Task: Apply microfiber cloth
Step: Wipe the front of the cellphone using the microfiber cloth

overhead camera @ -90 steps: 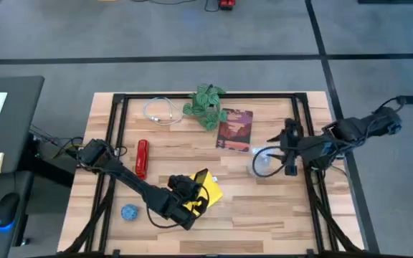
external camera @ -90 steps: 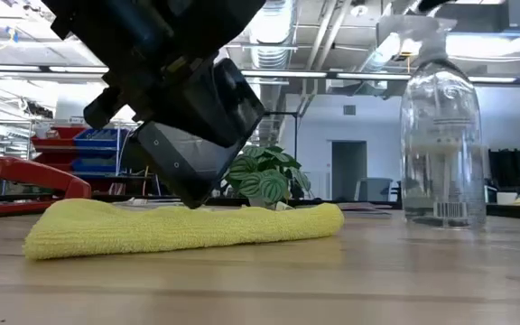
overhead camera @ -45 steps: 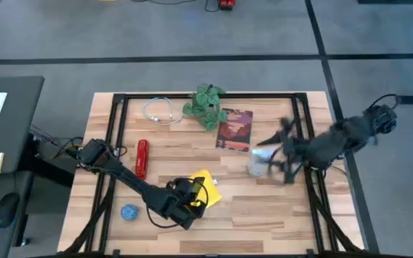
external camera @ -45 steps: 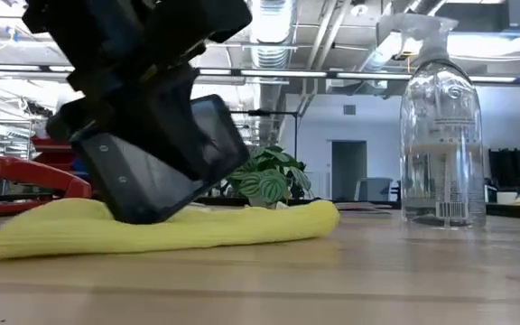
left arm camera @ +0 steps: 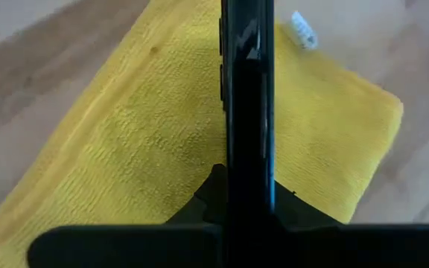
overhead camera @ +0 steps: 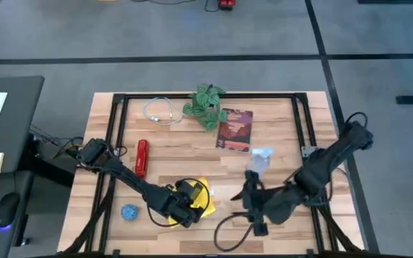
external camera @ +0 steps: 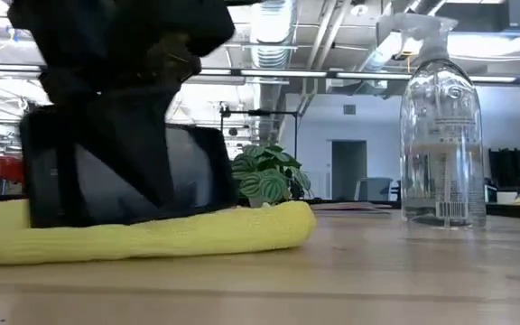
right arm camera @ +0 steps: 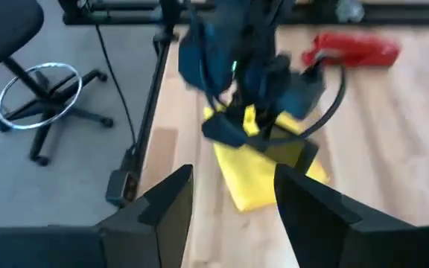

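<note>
The yellow microfiber cloth (overhead camera: pixel 202 199) lies flat on the table near the front edge, also seen in the low view (external camera: pixel 170 239) and the left wrist view (left arm camera: pixel 147 141). A black smartphone (external camera: pixel 125 176) stands on it, with my left gripper (overhead camera: pixel 181 206) shut on it. My right gripper (overhead camera: pixel 252 203) hovers open just right of the cloth, pointing at it, with nothing between its fingers (right arm camera: pixel 171 199). My left gripper pinches the smartphone's two flat faces (left arm camera: pixel 248 190) between its two fingers, coming down from above. The phone stands upright on one long edge (external camera: pixel 125 219), which rests on the yellow cloth.
A clear spray bottle (overhead camera: pixel 259 160) stands right of centre. A dark red book (overhead camera: pixel 235 130), a green plant (overhead camera: pixel 206 106) and a white cable (overhead camera: pixel 161 111) sit at the back. A red stapler (overhead camera: pixel 142 158) and a blue object (overhead camera: pixel 129 212) lie at the left.
My left gripper has moved a little toward the table's left and near edges and turned the phone from a slant to standing on its long edge on the cloth, and the cloth has slid slightly with it. My right gripper has left the spray bottle and swung toward the near edge and the cloth.
</note>
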Robot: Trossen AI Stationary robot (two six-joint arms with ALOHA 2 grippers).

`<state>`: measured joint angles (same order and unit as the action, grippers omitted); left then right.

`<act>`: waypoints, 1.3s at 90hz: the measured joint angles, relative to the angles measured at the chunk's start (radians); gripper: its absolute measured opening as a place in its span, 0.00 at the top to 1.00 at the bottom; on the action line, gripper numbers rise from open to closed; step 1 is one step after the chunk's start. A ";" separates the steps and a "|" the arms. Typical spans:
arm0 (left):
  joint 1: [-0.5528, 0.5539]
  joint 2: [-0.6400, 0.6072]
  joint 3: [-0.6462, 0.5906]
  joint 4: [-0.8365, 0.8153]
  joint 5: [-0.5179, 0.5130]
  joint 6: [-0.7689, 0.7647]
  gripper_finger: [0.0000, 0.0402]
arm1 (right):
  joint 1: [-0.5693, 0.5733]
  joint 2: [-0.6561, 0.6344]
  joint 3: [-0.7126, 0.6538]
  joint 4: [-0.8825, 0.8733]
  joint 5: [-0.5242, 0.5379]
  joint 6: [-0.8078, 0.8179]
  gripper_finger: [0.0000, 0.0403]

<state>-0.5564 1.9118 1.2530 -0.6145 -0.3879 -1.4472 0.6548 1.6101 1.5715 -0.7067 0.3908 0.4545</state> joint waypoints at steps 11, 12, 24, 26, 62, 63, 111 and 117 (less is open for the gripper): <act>0.001 0.000 0.002 0.002 0.025 0.019 0.97 | 0.000 0.027 0.000 -0.006 -0.033 0.009 0.57; 0.001 0.000 0.003 0.001 0.025 0.020 0.97 | -0.001 0.028 0.000 -0.006 -0.033 0.008 0.57; 0.001 0.000 0.012 -0.003 0.036 0.002 0.91 | -0.017 0.030 0.000 -0.015 -0.033 -0.044 0.57; 0.001 0.000 0.013 -0.003 0.042 -0.002 0.90 | -0.023 0.030 0.000 -0.015 -0.033 -0.055 0.57; 0.002 0.000 0.042 -0.001 0.254 0.004 0.71 | -0.101 0.024 0.000 -0.107 -0.061 -0.165 0.57; 0.002 0.000 0.042 0.000 0.254 0.002 0.72 | -0.101 0.024 0.000 -0.107 -0.062 -0.165 0.57; -0.135 -0.097 0.043 -0.093 -0.035 -0.182 0.99 | -0.055 0.027 -0.113 -0.083 -0.215 -0.016 0.57; -0.180 -0.125 0.040 -0.141 -0.142 -0.220 0.99 | -0.050 0.030 -0.137 -0.013 -0.214 0.066 0.57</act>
<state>-0.7360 1.7863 1.2930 -0.7551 -0.5299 -1.6668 0.6045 1.6403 1.4347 -0.7197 0.1768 0.5206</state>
